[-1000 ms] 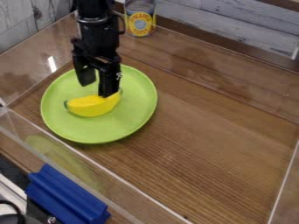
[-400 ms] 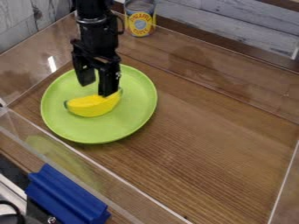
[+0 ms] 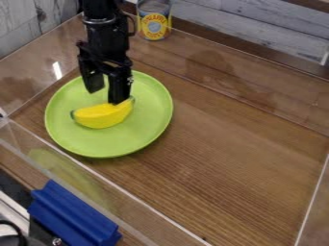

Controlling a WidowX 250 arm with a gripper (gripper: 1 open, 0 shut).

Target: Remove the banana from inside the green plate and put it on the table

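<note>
Banana (image 3: 103, 115) lies inside the green plate (image 3: 139, 128), left of centre in the frame, on the wood-grain table (image 3: 218, 154). Above it, the dark pincer (image 3: 106, 92) reaches down from the upper left, its jaws spread wide and holding nothing. A blue block-like object (image 3: 75, 221) sits at the lower left.

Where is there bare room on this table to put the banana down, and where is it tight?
Bare wood on the table runs right of the plate, out to the clear wall. The strip between plate and left wall is narrow. It's crowded over the plate, where the open hand hangs by the banana.
</note>
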